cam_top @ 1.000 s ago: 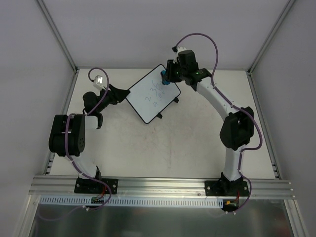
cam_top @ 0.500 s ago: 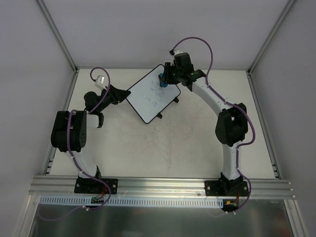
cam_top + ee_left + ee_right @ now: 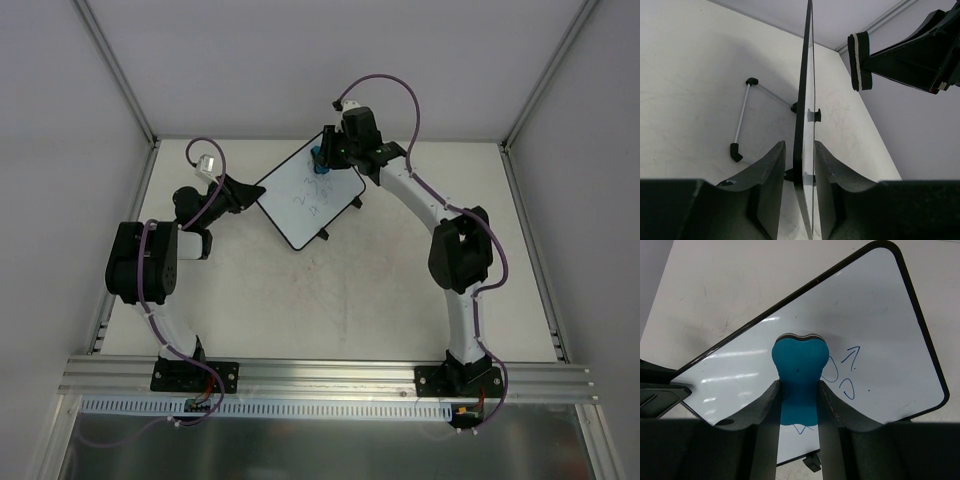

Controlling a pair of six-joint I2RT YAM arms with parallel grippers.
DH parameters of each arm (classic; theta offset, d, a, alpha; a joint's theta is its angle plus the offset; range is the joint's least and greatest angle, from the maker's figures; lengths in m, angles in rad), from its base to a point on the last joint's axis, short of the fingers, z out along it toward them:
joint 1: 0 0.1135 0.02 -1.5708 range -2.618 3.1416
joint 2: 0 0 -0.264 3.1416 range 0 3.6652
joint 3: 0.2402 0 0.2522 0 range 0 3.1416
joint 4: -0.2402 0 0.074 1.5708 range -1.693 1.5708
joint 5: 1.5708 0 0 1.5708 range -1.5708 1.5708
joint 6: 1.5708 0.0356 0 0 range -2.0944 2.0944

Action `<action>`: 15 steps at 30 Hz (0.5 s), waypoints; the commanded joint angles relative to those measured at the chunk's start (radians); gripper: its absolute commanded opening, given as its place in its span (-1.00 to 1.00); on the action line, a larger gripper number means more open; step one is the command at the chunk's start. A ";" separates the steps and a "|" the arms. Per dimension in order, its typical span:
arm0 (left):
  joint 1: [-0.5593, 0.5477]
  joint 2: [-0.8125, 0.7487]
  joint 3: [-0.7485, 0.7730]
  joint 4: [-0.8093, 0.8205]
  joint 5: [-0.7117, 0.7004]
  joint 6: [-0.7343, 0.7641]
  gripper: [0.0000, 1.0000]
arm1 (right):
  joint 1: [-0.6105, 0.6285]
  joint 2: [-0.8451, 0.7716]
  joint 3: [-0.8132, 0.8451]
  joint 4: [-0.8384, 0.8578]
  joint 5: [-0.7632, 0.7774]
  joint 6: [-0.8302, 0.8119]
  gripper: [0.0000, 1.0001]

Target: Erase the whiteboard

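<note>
The whiteboard [image 3: 305, 195] is a white board with a thin black frame and blue scribbles, held tilted above the table at the back. My left gripper [image 3: 252, 192] is shut on its left edge; the left wrist view shows the board edge-on [image 3: 807, 110] between my fingers. My right gripper [image 3: 322, 158] is shut on the blue eraser block [image 3: 318, 161] at the board's far corner. In the right wrist view the eraser [image 3: 799, 375] sits over the board [image 3: 880, 315], left of the blue marks [image 3: 842, 372]. I cannot tell whether it touches.
A thin white rod stand with black ends [image 3: 741, 117] lies on the table under the board. Two black feet [image 3: 322, 236] stick out of the board's lower edge. The enclosure's walls and metal posts [image 3: 120, 75] stand close behind.
My right gripper with the eraser has moved left along the board's far edge. The left arm and the board have barely moved.
</note>
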 commanded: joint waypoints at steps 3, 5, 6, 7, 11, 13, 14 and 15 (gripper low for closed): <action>-0.007 0.021 0.018 0.072 0.022 0.030 -0.54 | 0.011 0.031 0.097 0.050 0.018 0.022 -1.00; -0.006 0.023 0.018 0.069 0.020 0.031 -0.66 | 0.010 0.037 0.110 0.050 0.022 0.027 -1.00; -0.007 0.024 0.018 0.071 0.020 0.033 -0.75 | 0.010 0.044 0.122 0.049 0.024 0.029 -1.00; -0.007 0.023 0.018 0.072 0.018 0.033 -0.78 | 0.010 0.051 0.127 0.049 0.024 0.035 -1.00; -0.007 0.027 0.013 0.075 0.017 0.034 -0.84 | 0.013 0.079 0.150 0.049 0.028 0.044 -1.00; -0.007 0.027 0.010 0.078 0.020 0.036 -0.89 | 0.018 0.096 0.160 0.049 0.034 0.047 -1.00; -0.007 0.027 0.012 0.080 0.022 0.037 -0.91 | 0.019 0.102 0.163 0.050 0.035 0.047 -1.00; -0.006 0.027 0.010 0.083 0.023 0.040 -0.95 | 0.021 0.108 0.168 0.050 0.036 0.049 -0.99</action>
